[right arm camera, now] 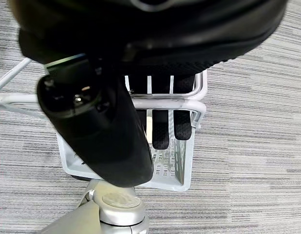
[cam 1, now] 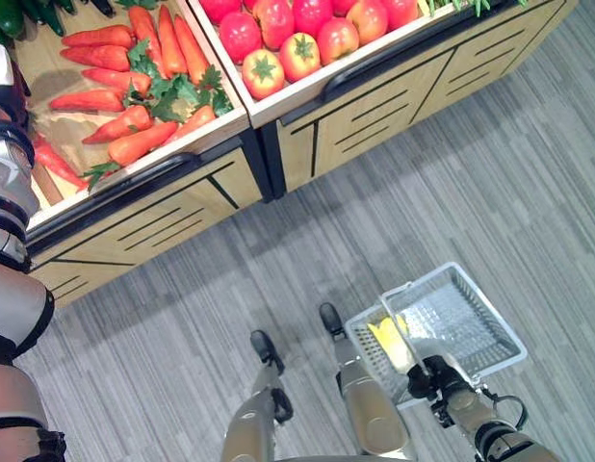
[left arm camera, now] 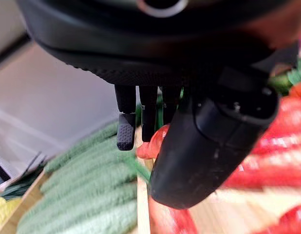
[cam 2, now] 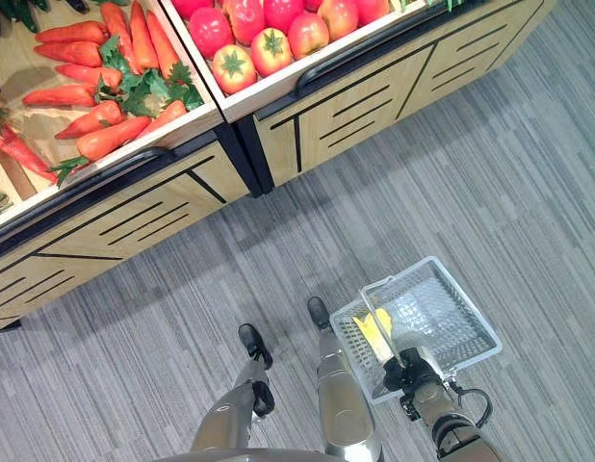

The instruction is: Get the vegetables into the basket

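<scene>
Right hand [cam 1: 434, 377] curled round the handle [right arm camera: 155, 103] of the white wire basket [cam 1: 476, 318], carried low over the grey floor [cam 1: 471, 173]; a yellow item [cam 1: 387, 337] lies inside. Left hand [left arm camera: 141, 117] hovers over the wooden display bins [cam 1: 375, 106], fingers [left arm camera: 126, 129] holding a carrot, above carrots [cam 1: 124, 120] and green cucumbers [left arm camera: 82, 190]. Tomatoes [cam 1: 278, 38] fill the next bin.

Both eye views look steeply down from the head, sharing wooden produce bins [cam 1: 153, 183] and a white wire basket [cam 2: 466, 322]; wrist views sit close behind each robot hand.
</scene>
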`<state>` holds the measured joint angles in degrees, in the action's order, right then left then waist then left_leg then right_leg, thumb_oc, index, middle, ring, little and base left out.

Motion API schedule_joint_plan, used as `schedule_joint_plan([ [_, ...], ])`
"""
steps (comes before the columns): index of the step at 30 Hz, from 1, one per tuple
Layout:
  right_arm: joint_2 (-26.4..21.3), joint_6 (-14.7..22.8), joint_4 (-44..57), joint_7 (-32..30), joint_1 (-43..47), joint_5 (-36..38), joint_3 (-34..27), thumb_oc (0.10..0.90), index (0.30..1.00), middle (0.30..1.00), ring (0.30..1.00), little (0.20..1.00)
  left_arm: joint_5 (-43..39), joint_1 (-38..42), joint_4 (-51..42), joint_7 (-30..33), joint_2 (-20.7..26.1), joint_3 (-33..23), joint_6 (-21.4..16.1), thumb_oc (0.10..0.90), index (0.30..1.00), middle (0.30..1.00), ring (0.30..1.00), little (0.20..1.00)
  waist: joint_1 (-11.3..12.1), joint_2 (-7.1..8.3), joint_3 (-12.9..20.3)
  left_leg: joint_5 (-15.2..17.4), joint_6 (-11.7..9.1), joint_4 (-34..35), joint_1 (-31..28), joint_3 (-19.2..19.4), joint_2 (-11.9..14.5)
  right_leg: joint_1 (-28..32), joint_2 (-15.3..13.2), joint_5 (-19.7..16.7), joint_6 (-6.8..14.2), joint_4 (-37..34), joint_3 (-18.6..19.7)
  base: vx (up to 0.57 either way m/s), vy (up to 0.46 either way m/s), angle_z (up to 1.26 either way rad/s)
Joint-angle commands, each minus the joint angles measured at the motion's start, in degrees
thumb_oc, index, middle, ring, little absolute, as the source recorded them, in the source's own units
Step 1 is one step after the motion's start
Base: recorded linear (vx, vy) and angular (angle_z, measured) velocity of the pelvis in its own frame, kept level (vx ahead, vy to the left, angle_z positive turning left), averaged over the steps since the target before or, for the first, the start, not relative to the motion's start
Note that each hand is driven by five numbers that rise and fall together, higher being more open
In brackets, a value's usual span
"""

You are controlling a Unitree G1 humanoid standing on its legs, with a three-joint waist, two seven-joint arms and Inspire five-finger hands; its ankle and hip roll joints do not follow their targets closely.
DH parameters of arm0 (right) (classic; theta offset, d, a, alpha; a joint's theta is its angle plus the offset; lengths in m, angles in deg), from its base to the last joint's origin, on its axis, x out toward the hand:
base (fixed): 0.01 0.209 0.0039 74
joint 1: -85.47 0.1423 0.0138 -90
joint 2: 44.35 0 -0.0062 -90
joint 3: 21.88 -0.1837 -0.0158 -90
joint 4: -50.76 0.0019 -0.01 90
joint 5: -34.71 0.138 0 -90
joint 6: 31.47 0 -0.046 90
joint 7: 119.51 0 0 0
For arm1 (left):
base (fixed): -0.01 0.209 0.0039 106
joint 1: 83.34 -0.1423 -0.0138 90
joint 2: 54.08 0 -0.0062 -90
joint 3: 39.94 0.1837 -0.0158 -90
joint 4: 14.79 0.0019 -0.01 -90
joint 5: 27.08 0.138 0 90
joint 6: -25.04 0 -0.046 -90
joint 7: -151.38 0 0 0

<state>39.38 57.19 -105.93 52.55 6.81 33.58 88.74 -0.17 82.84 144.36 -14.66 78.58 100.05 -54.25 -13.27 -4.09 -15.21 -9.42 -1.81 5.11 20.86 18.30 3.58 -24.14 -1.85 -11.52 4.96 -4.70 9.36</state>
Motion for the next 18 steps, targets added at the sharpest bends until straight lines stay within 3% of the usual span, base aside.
schedule_joint_plan([
  [1,-1.5,-0.1,-2.5,0.5,-5.1,2.1,2.0,0.400,0.300,0.300,0.300,0.300,-1.1,7.5,2.4,4.7,5.3,1.0,1.8,0.400,0.300,0.300,0.300,0.300,0.8,-1.22,6.5,0.4,-5.0,-0.1,2.3,-5.1,0.6,-3.8,-3.1,-1.3,5.1,0.5,-3.9,0.00,0.000,0.00],
  [8,-1.6,-0.8,-3.8,0.5,-5.9,2.8,0.7,0.400,0.300,0.300,0.300,0.300,-5.6,5.3,-0.1,6.9,4.7,-3.3,1.0,0.400,0.300,0.300,0.300,0.300,1.3,-1.87,7.9,1.2,-5.1,-0.1,-0.9,-4.6,0.2,-0.9,-3.4,-0.5,5.1,0.5,-3.2,0.02,0.005,0.00],
  [18,-1.6,-2.1,-5.7,1.9,-6.7,0.2,-1.2,0.400,0.300,0.300,0.300,0.300,-4.2,2.2,-6.8,4.7,6.2,-2.9,-0.7,0.400,0.300,0.300,0.300,0.300,3.0,-1.97,11.2,2.1,-5.3,-0.1,-8.7,-6.5,0.9,7.7,-3.4,2.0,4.8,0.2,-5.4,0.07,-0.045,0.02],
])
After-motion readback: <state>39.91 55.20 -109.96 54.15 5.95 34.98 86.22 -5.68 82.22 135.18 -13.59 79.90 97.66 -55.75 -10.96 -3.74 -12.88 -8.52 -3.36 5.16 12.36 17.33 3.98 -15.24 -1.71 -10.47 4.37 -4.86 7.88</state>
